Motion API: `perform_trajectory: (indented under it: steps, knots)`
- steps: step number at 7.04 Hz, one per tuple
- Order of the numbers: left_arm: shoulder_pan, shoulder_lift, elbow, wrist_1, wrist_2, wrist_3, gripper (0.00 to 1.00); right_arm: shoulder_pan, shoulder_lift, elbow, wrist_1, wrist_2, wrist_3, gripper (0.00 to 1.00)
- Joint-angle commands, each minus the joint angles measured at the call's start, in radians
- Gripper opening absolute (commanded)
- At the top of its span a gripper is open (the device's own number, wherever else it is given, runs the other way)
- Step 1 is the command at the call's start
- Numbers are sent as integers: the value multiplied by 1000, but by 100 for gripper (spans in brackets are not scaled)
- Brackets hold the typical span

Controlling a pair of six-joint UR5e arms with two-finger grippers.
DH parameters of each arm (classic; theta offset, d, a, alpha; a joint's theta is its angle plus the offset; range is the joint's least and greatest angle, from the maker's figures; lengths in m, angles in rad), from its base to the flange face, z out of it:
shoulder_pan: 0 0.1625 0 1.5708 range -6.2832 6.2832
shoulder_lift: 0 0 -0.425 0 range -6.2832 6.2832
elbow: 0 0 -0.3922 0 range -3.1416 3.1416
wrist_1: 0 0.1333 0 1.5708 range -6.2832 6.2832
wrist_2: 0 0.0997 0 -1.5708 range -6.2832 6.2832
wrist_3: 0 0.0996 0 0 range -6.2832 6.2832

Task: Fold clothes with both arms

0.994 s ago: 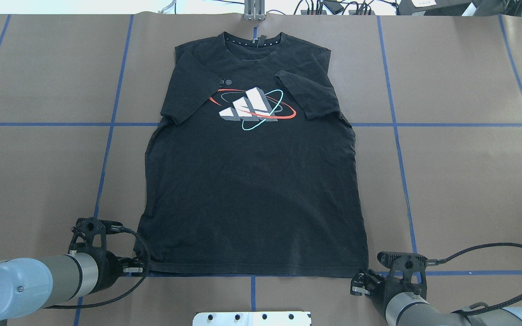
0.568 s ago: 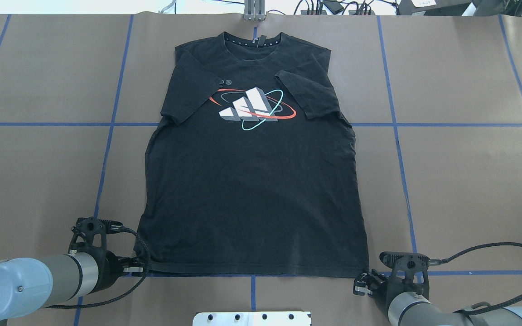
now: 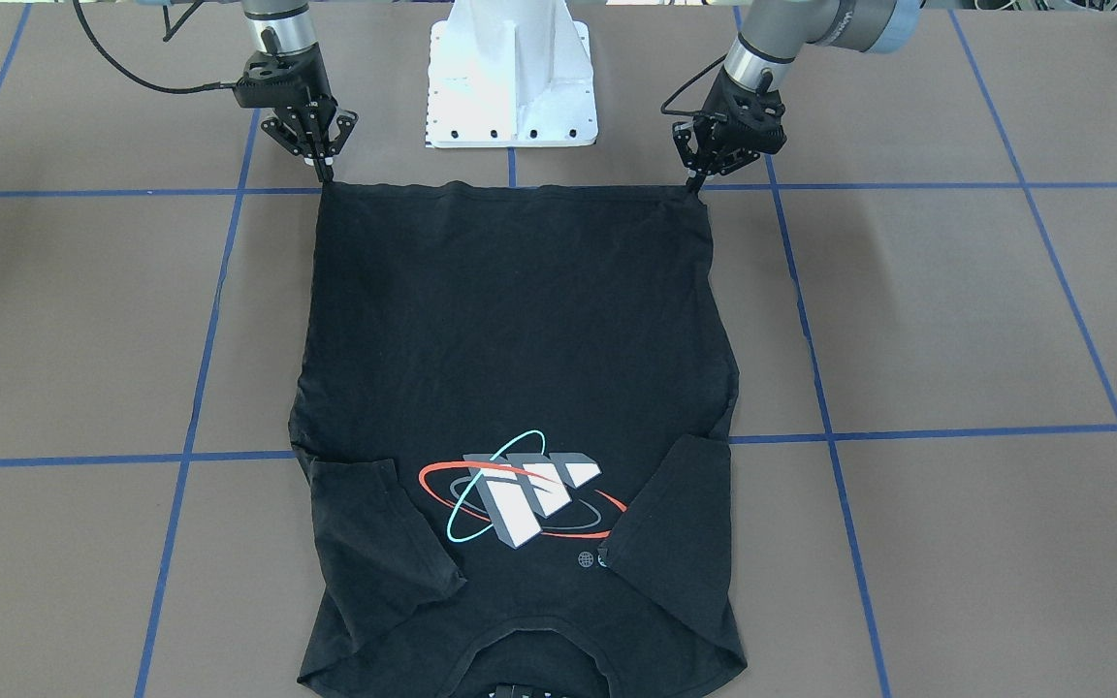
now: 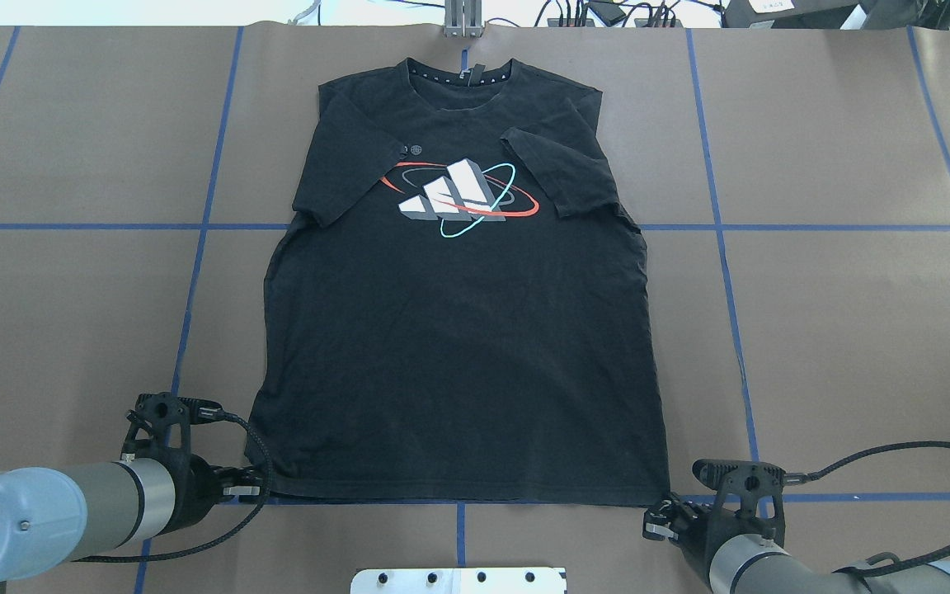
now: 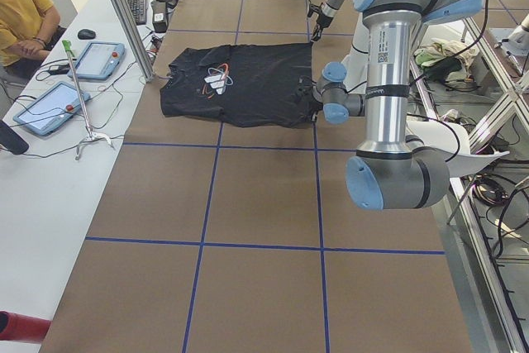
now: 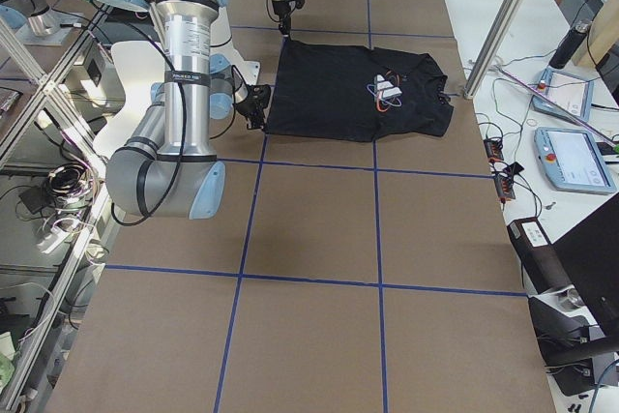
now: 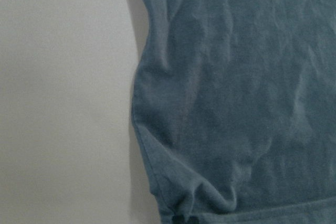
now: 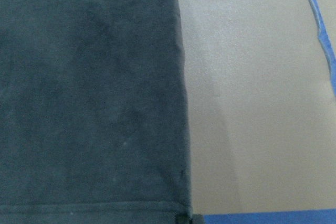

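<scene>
The black T-shirt lies flat on the table, front graphic up, collar at the far edge and both sleeves folded in over the chest. It also shows in the front view. My left gripper sits at the hem's left corner, also seen in the front view, shut on the cloth; the left wrist view shows the fabric puckered at the pinch. My right gripper sits at the hem's right corner, also seen in the front view, fingers drawn together on it. The right wrist view shows that flat hem corner.
The white pedestal stands between the arms, just behind the hem. Blue tape lines cross the brown table cover. Tablets and a seated person are past the collar end.
My right gripper has closed on the hem's right corner. My left arm has eased back slightly. The shirt lies as before.
</scene>
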Motion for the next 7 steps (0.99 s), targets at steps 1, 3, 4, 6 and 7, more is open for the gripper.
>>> perform_trajectory:
  steps: [1, 3, 4, 6, 7]
  knots:
    - [-18, 3, -121, 91, -83, 58, 0, 38, -21, 118, -9, 56, -3, 0]
    - [-105, -5, -328, 313, -231, 164, 0, 99, -109, 291, -14, 252, -59, 0]
    - [-116, 5, -378, 343, -261, 164, 0, 99, -138, 366, -14, 365, -61, 0]
    - [-84, 41, -484, 367, -321, 164, 0, 51, -161, 504, -15, 577, -61, 0]
    - [-18, 73, -539, 369, -324, 163, 0, -1, -163, 529, -17, 580, -62, 0]
